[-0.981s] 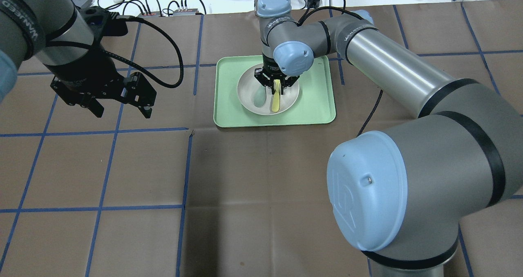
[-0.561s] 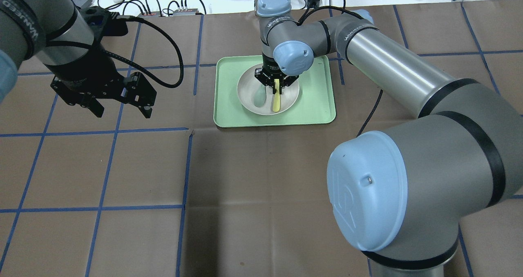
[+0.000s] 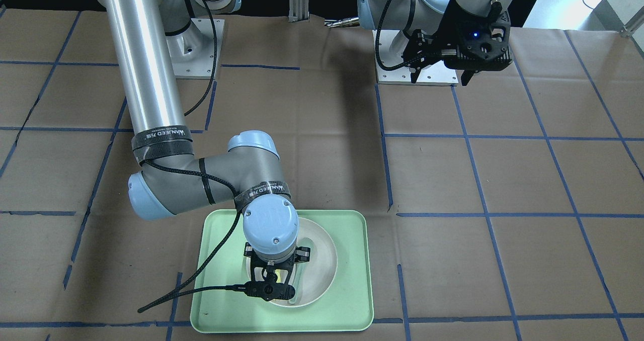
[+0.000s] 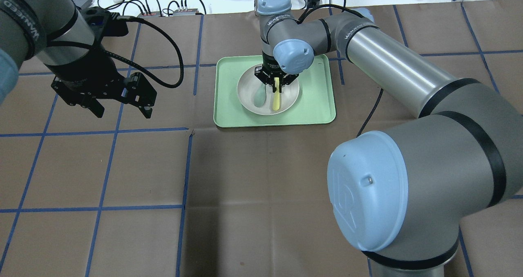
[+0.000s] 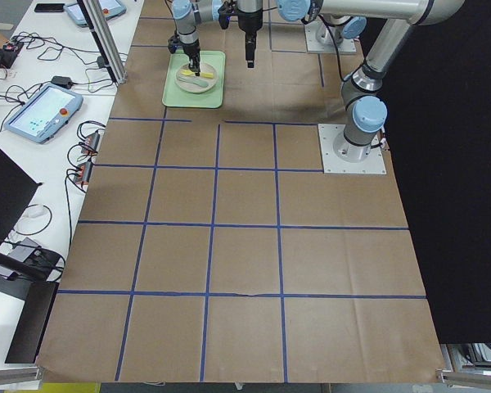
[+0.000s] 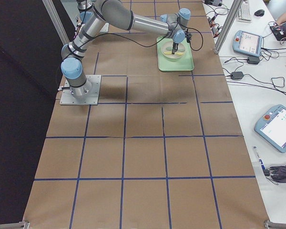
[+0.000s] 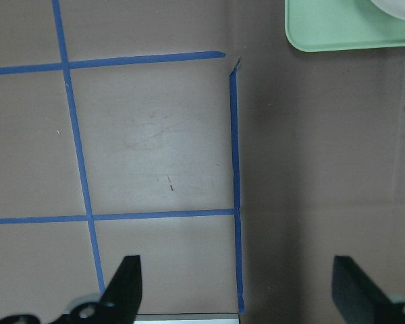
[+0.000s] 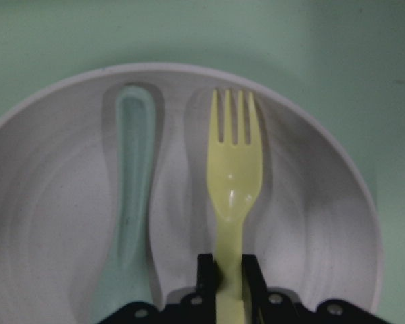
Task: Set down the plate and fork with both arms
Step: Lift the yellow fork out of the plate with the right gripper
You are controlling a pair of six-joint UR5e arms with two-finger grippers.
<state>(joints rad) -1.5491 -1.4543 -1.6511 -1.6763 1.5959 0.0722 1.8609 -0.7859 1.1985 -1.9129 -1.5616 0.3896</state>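
**Right gripper clamped on fork handle, above plate**

1. Right gripper (image 4: 277,88). It points straight down over the plate. The jaws are drawn narrow and pinch the handle of the fork (image 4: 276,101). One second ago the jaws stood spread either side of that handle, and 0.6 s ago they were part-way in. The right wrist view shows both fingers (image 8: 206,273) pressed against the handle's sides. The wrist's place over the plate is all but unchanged.

2. Fork. Pale yellow, lying within the plate (image 4: 291,99) and right of centre in the overhead view. It is held at the handle end, with the tines pointing away from the robot's side. Its place and heading match the earlier overhead frames. Whether it has left the plate's surface cannot be told.

3. Plate. Round and off-white, seated near the middle of the pale green tray (image 4: 229,109). No shift since a second ago.

4. Spoon (image 4: 258,98). Grey-green, in the plate just beside the fork, roughly parallel to it and not touching it. It has not moved, and the gripper is clear of it.

5. Left gripper (image 4: 122,112). It hangs above the brown table (image 4: 245,187), well apart from the tray on the robot's left. The jaws are wide with nothing between them. Pose and spread are the same as in both earlier frames. Its wrist view shows blue tape lines (image 7: 233,148) below it and a corner of the tray at the upper right.
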